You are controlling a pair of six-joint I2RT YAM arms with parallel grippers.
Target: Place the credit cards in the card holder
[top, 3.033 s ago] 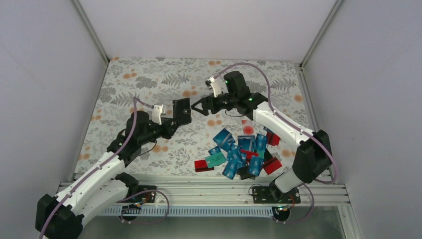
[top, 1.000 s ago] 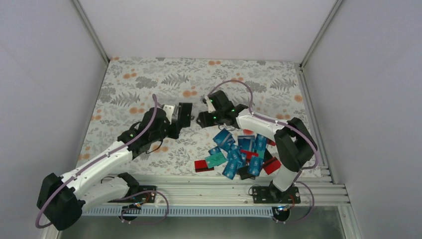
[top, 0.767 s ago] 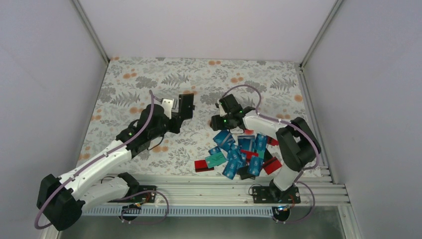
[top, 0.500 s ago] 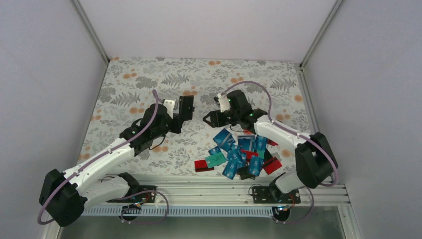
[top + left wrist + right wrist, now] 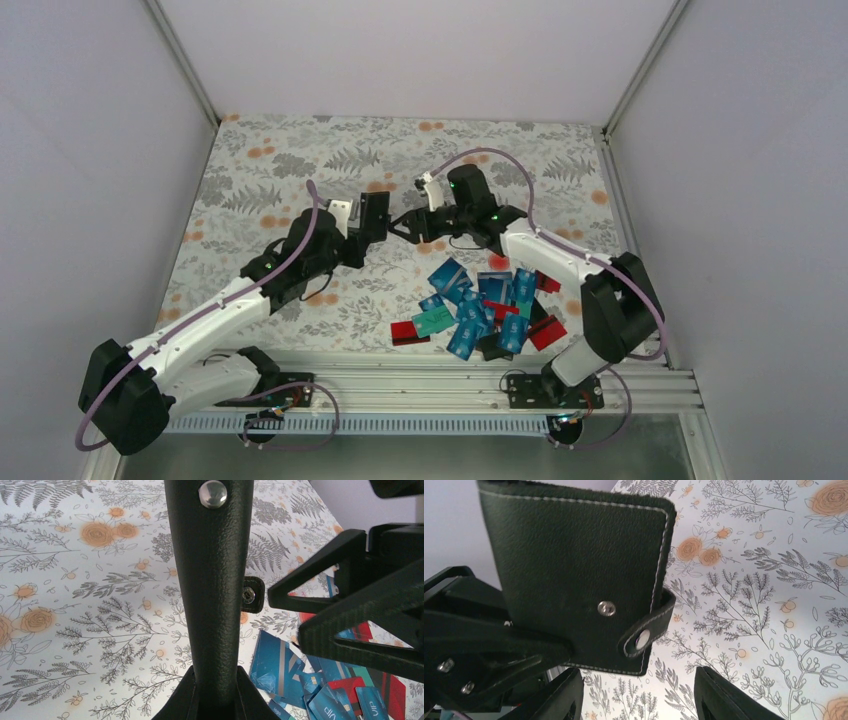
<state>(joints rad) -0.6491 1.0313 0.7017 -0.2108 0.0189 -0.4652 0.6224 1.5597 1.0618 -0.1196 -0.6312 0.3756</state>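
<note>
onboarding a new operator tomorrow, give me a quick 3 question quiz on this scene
1. Multiple choice: what grips the card holder? A) left gripper B) right gripper C) nothing
2. True or false: the right gripper is clamped shut.
3. Short answer: is the holder's snap strap fastened?
Key: 1 A. 2 False; it is open. 3 No; it hangs off its stud.

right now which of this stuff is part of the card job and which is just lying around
Part of the job:
- black card holder, held up by the left gripper
- pile of credit cards on the table
- right gripper, open beside the holder

Just there:
- floral table cover
- metal rail along the near edge
</note>
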